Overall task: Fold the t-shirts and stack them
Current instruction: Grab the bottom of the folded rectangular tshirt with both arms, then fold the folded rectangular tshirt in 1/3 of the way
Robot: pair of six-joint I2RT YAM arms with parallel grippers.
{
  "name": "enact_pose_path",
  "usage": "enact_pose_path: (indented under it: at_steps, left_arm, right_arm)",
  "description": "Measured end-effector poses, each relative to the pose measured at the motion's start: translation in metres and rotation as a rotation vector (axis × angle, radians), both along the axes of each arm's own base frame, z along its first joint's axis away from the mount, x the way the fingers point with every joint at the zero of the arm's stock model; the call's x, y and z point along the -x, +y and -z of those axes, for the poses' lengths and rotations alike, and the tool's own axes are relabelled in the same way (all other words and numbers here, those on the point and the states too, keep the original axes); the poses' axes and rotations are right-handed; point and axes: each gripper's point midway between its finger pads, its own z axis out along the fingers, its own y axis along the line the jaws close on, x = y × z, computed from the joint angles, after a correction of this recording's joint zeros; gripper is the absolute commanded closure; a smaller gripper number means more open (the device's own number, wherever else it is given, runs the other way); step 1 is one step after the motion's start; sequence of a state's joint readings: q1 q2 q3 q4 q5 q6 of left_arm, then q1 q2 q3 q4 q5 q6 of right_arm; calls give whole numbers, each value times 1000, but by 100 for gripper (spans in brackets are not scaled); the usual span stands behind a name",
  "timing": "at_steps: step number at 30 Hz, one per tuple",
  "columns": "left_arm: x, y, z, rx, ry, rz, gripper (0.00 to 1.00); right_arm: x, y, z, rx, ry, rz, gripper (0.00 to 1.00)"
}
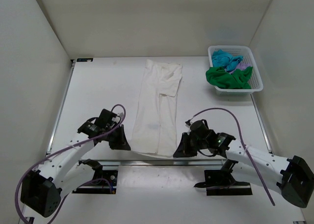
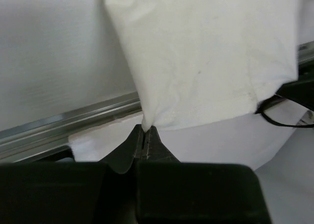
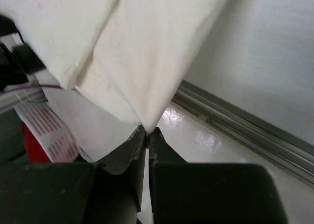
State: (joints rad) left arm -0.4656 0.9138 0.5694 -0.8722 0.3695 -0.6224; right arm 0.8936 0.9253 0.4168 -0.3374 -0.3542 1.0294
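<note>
Two arms reach in from the near edge of the white bench (image 1: 103,86), and both hold the same garment. The large cream-white cloth t-shirt (image 1: 159,111) lies as a long narrow strip down the middle of the bench. Its side parts are folded inward and its far end lies near the back wall. Its near hem reaches the metal rail (image 1: 147,161) at the bench's front edge.

The left pincer (image 2: 145,131) is clenched on the near-left corner of that hem. In the left wrist view its black fingertips meet with a thin pinch of cream cloth between them. The right pincer (image 3: 147,131) is likewise clamped on the near-right corner, where the fabric gathers into a point at its tips. The hem stretches between the two in a shallow curve.

At the far right corner stands a white plastic lattice basket (image 1: 235,48), well apart from the cream-white t-shirt. In it lie three crumpled garments. A bright green t-shirt (image 1: 228,77) spills over the near-left rim, a turquoise-blue t-shirt (image 1: 224,58) sits behind it, and a pale lilac t-shirt (image 1: 241,65) shows partly between them.
</note>
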Motion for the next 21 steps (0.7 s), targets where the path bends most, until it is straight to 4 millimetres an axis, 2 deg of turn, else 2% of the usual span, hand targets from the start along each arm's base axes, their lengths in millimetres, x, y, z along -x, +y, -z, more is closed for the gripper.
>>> enact_pose_path:
  at_steps: [2,5,9,12,14,17,21]
  left_arm:
    - [-16,-8,-22,21,-36,-2,100]
    - [-48,-23,-51,43,-83,-4,100]
    - [-104,-38,-70,37,-145,-26,100]
    - [-145,-40,-67,6,-167,-64,100]
    - [-167,-38,-60,-18,-171,-90,100]
    - [-193,-36,-50,-43,-169,-115,100]
    - [-225,-42,-40,-69,-172,-127,100]
  right_arm:
    - [-19,-6,-11,4,-19,48,100]
    - [-67,-14,-42,-29,-77,140,100]
    - [-135,-28,-69,-38,-154,217,100]
    - [-179,-34,-73,-12,-181,215,100]
    - [-204,-34,-68,12,-192,198,100]
    - [-231,-34,-55,43,-192,178,100]
    - [-256,-40,-42,59,-185,184,100]
